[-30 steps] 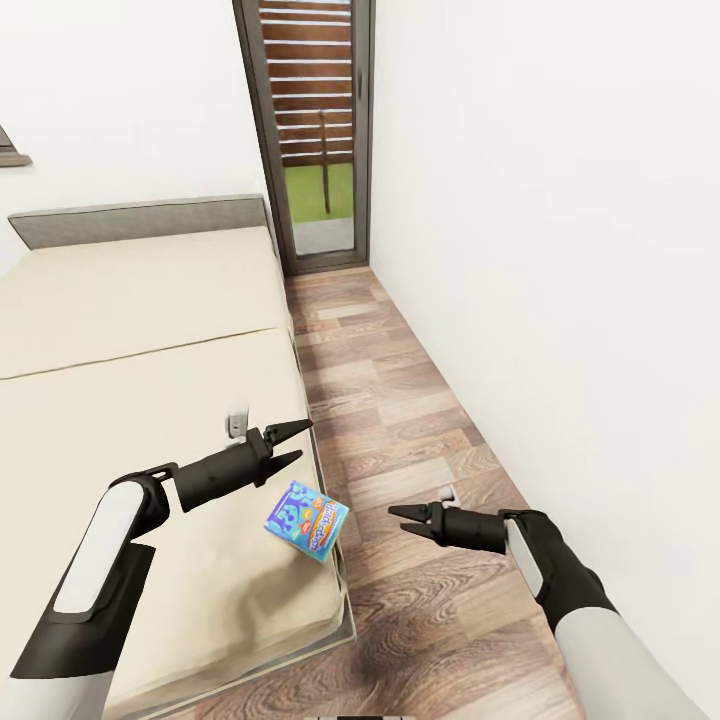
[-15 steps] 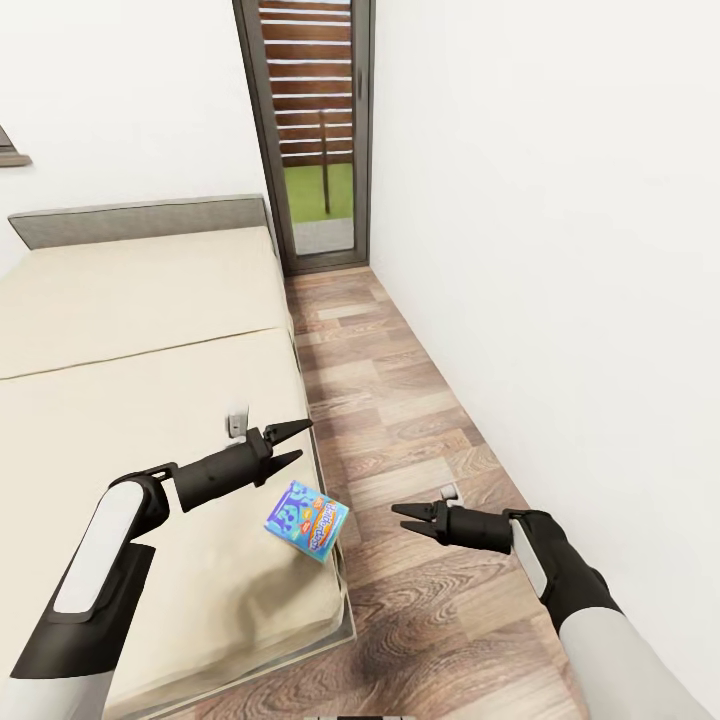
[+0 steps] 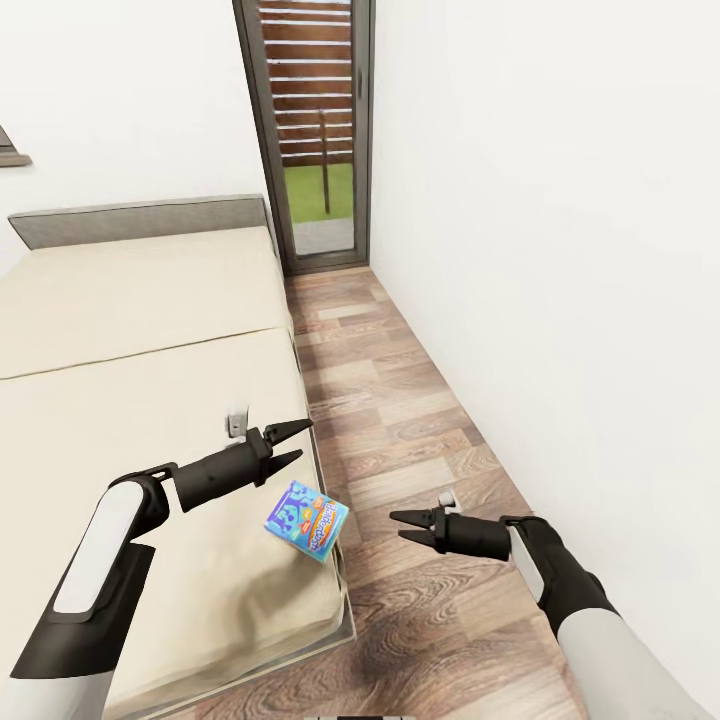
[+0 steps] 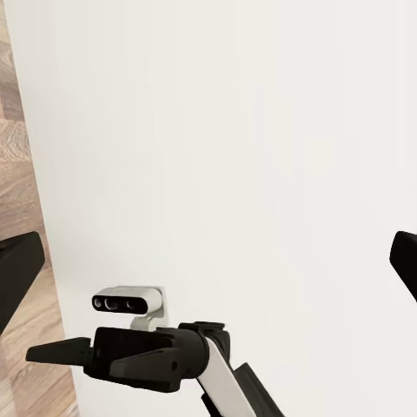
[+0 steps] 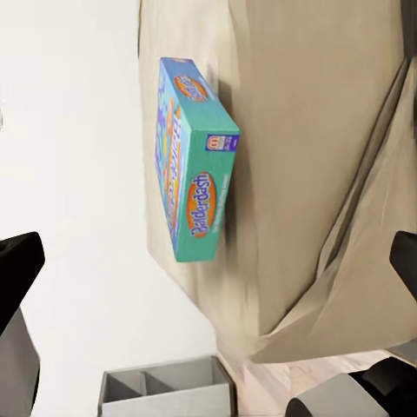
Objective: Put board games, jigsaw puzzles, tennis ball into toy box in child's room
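You are at the pick-up of one board game from the bed point(image 3: 150, 300), as far as these views let you judge. The blue board game point(image 3: 306, 520) lies flat near the mattress's edge, in the lower centre of the head view, just left of the wooden floor point(image 3: 420, 430).

Your left gripper point(image 3: 289, 443) hovers above the mattress, just up and left of the box, its two fingers wide open with nothing between them. Your right gripper point(image 3: 403, 526) hangs over the floor to the right of the box, tips pointing at it, fingers wide open and empty. In the right wrist view the board game point(image 5: 193, 165) sits between the dark fingertips at the frame's edges, so that arm is already lined up on it.

The next move likely calls for you to bring the right gripper in across the bed edge and close on the box's thin side. Mind the edge: a nudge could tip the box to the floor.

On writing: the box's narrow side reads roughly "Balderdash" in blue on an orange oval; the rest is too small to make out.
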